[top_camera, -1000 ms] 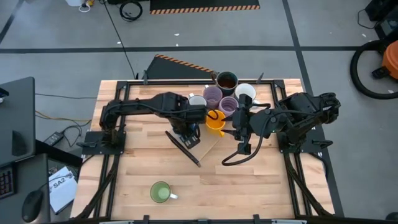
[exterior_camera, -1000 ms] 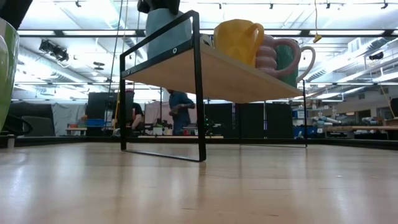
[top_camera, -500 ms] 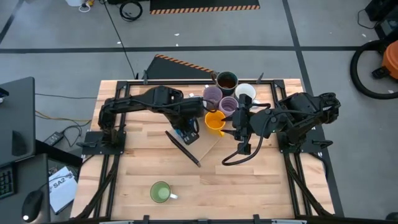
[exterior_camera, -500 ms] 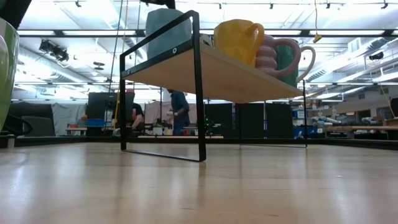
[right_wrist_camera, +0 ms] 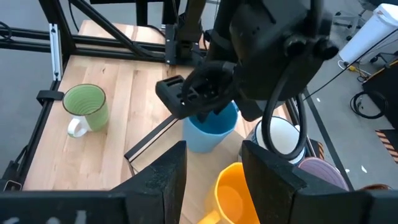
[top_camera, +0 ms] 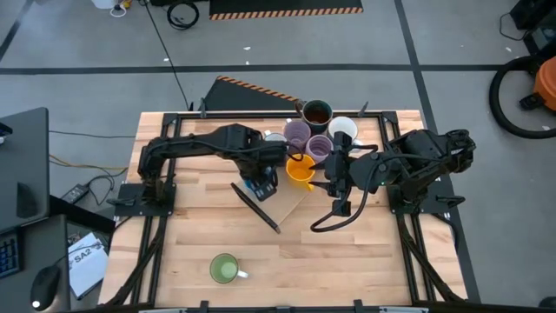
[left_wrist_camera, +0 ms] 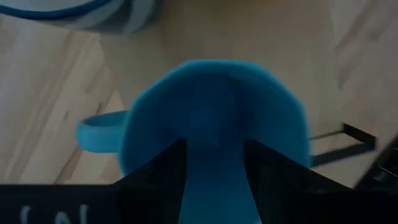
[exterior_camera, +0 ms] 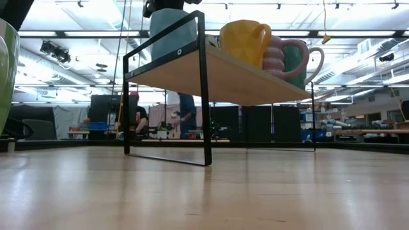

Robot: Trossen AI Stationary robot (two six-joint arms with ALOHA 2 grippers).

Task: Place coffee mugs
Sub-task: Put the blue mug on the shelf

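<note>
Since earlier: my left gripper (right_wrist_camera: 200, 93) pulled back slightly, fingers part open above the blue mug (right_wrist_camera: 210, 129) on the shelf (exterior_camera: 217, 73) | right gripper (right_wrist_camera: 213, 180) narrow, empty | only right wrist shows green mug (right_wrist_camera: 86, 106) | writing: unreadable

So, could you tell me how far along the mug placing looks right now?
Mostly done: the orange mug, lilac mugs, a white mug and the dark mug sit together on the rack. In hand: the left gripper is at the blue mug there. Left: the green mug, alone near the table's front edge.
</note>
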